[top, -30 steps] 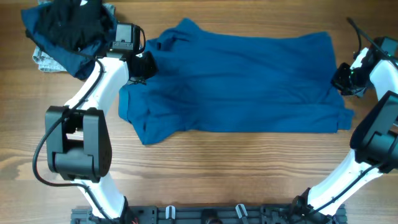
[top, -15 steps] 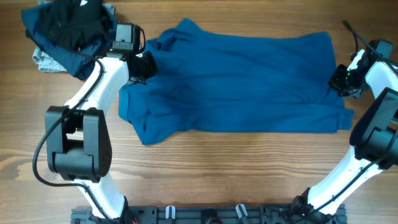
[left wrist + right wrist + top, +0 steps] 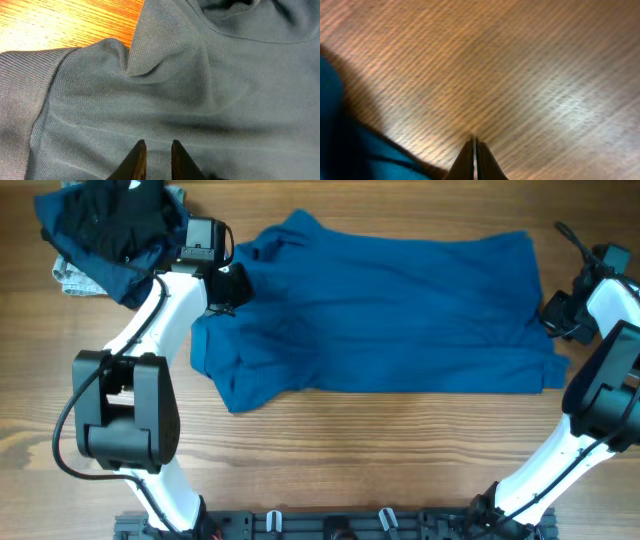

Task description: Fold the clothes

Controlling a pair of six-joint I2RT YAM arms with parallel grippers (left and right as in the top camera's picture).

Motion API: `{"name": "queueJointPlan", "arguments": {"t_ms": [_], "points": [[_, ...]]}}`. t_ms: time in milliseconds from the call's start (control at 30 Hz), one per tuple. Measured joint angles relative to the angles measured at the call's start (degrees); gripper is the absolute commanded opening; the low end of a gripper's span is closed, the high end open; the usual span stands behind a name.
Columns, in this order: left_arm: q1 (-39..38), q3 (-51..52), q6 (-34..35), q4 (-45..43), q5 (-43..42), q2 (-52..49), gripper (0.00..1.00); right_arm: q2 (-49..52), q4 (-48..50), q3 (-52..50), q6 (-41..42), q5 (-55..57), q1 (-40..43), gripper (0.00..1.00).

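Note:
A blue polo shirt [image 3: 380, 310] lies spread flat across the middle of the wooden table, collar at the left. My left gripper [image 3: 232, 285] hovers over its shoulder by the collar. In the left wrist view its fingers [image 3: 156, 150] are a narrow gap apart, just above the fabric [image 3: 200, 75], holding nothing. My right gripper [image 3: 556, 315] sits just off the shirt's right edge. In the right wrist view its fingers [image 3: 474, 142] are closed together over bare wood, with the shirt's edge [image 3: 350, 160] at lower left.
A pile of dark clothes [image 3: 110, 225] sits at the back left corner, with a pale grey garment [image 3: 70, 275] under it. Bare table wood [image 3: 330, 450] runs along the front, below the shirt.
My right gripper has shifted slightly right, off the shirt's right edge onto bare wood. The left arm and the shirt have not moved.

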State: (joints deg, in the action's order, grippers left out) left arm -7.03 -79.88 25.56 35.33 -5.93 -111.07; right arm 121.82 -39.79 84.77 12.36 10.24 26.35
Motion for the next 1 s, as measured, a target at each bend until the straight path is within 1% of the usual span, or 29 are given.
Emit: {"name": "queueJointPlan", "arguments": {"t_ms": [100, 133, 167, 200, 267, 367, 400, 433, 500, 600, 667, 800, 833, 1000], "points": [[0.0, 0.0, -0.7, 0.0, 0.0, 0.0, 0.19, 0.0, -1.0, 0.0, 1.7, 0.3, 0.0, 0.04], [0.0, 0.0, -1.3, -0.1, 0.0, 0.0, 0.21, 0.0, -1.3, 0.1, 1.8, -0.7, 0.1, 0.07], [0.0, 0.0, -1.8, -0.2, 0.0, 0.0, 0.23, -0.2, -1.4, 0.1, 1.8, -2.1, 0.1, 0.19], [0.0, 0.0, -2.3, -0.2, -0.1, 0.0, 0.28, -0.7, -1.5, 0.1, 1.7, -3.9, 0.1, 0.29], [0.0, -1.0, -2.6, 0.0, -1.1, -0.2, 0.44, -2.8, -1.1, 0.6, 1.1, -8.3, 0.1, 0.45], [0.0, -5.9, -3.3, -0.1, -3.2, -0.8, 0.66, -7.8, 0.6, 4.4, 0.5, -16.5, 0.1, 0.61], [0.0, -9.1, -3.4, -0.9, -4.5, -0.8, 0.79, -9.6, 1.0, 7.3, 0.3, -19.9, 0.1, 0.68], [0.0, -11.5, -3.3, -1.8, -5.2, -0.8, 0.88, -10.5, 1.4, 8.9, 0.2, -21.6, -0.1, 0.72], [0.0, -13.8, -3.7, -3.1, -6.0, -0.8, 0.98, -11.6, 1.6, 11.1, 0.2, -24.4, -0.8, 0.80], [0.0, -17.2, -3.7, -4.4, -7.5, -0.9, 0.99, -11.8, 1.4, 11.4, 0.0, -26.1, -2.9, 0.85], [0.0, -18.9, -2.1, -4.8, -7.8, -1.6, 0.99, -11.8, 1.4, 11.4, 0.5, -26.8, -5.2, 0.86], [0.2, -20.2, 5.3, -5.0, -8.0, -4.6, 1.00, -11.8, 1.3, 11.4, 1.1, -27.2, -7.7, 0.89], [0.6, -20.2, 8.9, -5.0, -8.4, -6.9, 1.00, -11.8, 1.3, 11.4, 1.4, -27.2, -8.2, 0.89], [3.4, -20.2, 16.2, -7.2, -9.5, -12.1, 0.99, -11.7, 3.5, 11.4, 4.2, -27.4, -8.6, 0.89]]}}
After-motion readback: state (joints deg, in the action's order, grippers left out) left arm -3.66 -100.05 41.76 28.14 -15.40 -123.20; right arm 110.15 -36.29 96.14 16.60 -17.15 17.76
